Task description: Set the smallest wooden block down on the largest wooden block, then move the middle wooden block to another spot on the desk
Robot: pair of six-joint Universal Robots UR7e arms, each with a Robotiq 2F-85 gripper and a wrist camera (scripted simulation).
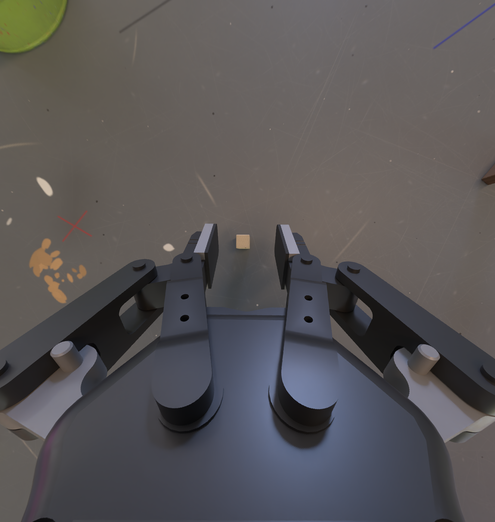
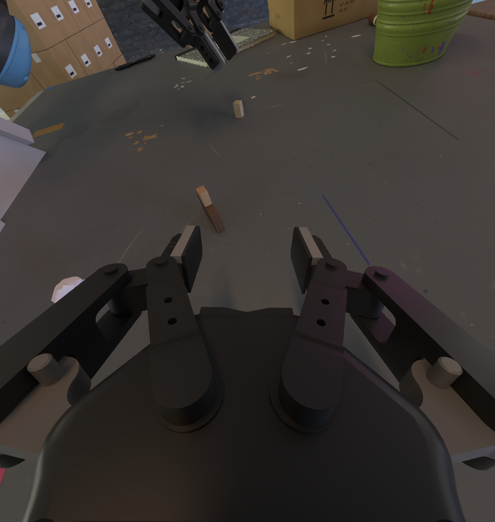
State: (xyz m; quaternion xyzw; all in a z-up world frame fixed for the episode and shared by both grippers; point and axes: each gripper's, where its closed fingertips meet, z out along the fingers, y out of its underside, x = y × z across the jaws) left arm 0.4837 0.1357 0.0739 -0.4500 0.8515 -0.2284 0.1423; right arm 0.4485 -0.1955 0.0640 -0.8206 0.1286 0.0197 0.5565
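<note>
- Directly below the left gripper [image 1: 246,251], which hangs well above the worktop [image 1: 325,141] with its jaws apart and empty, stands the middle wooden block [image 1: 243,241], upright, seen end-on, centred in the gap between the two pads.
- From the right wrist view that same pale block [image 2: 238,109] stands alone, long axis vertical, the left gripper [image 2: 216,60] poised over it; a straight descent looks like the next move.
- Nearer the right gripper [image 2: 246,254], whose jaws are also spread and empty, the smallest wooden block [image 2: 204,195] already rests on the largest wooden block [image 2: 212,213], a darker slab, so the first step appears done.
- The stack lies just ahead of the right gripper's left finger; the left arm is clearly nearer the lone block.
- A green tub [image 2: 416,34] sits far right; its contents cannot be seen.
</note>
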